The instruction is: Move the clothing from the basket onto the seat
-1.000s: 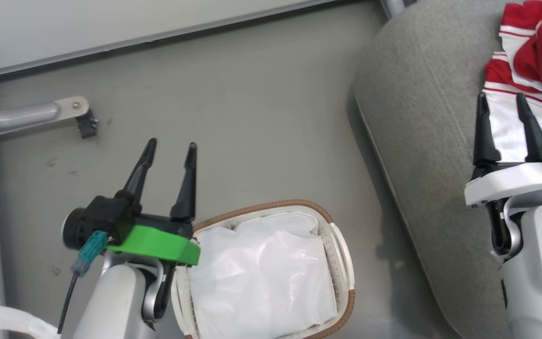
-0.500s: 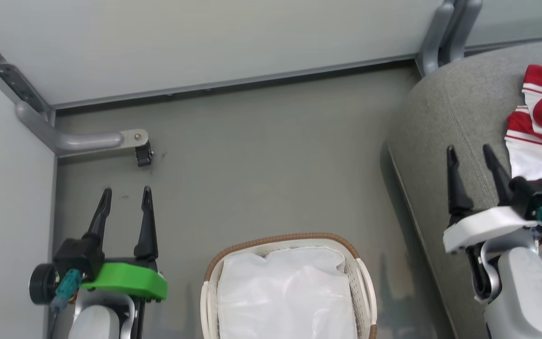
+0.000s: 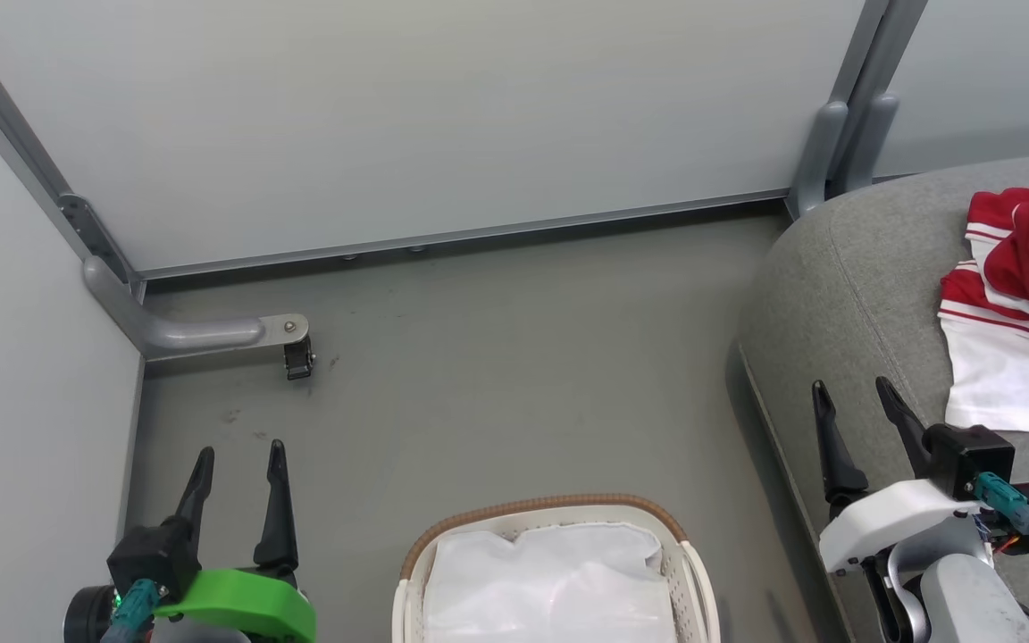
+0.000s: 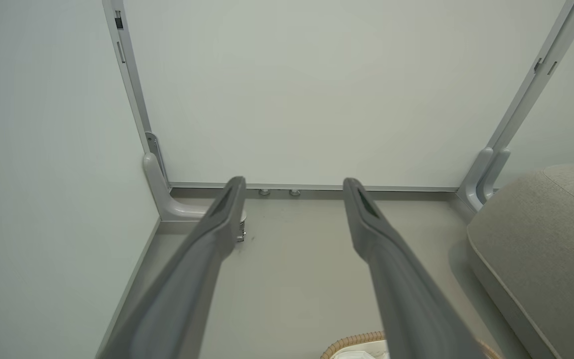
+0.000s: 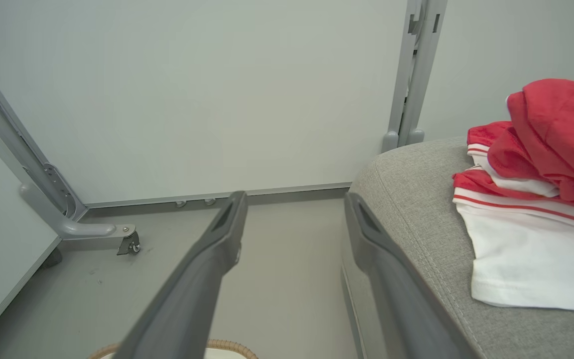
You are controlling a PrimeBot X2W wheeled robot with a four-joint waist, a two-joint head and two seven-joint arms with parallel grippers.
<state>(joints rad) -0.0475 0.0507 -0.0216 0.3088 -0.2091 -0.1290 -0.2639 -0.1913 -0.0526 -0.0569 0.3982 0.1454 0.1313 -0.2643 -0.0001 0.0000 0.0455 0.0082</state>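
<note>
On the seat [image 3: 854, 295], over at my right side, the clothing [image 3: 1019, 313] is lying in a heap. The red bits are bunching up on top, and a flat white part is spreading out toward me. The pile is sitting well in from the seat's round edge.

I am looking down through the head camera. The basket [image 3: 550, 506] is standing on the floor [image 3: 514, 375] at the bottom middle, between my two arms (its brown rim is curving round the far end). A white cloth [image 3: 559, 580] is lying puffed up inside it.

The left gripper [image 3: 240, 448] is hanging over the floor to the left of the basket. Its two dark fingers are standing wide apart and are holding nothing. The right gripper [image 3: 851, 384] is hovering at the near edge of the seat, near the white part of the clothing but not touching it. Its fingers are spreading wide too, and they are gripping nothing. Both grippers are pointing toward the pale wall [image 3: 443, 125].

A grey metal foot [image 3: 211, 332] with a little black wheel is sticking out from the left corner, well apart from the basket.
</note>
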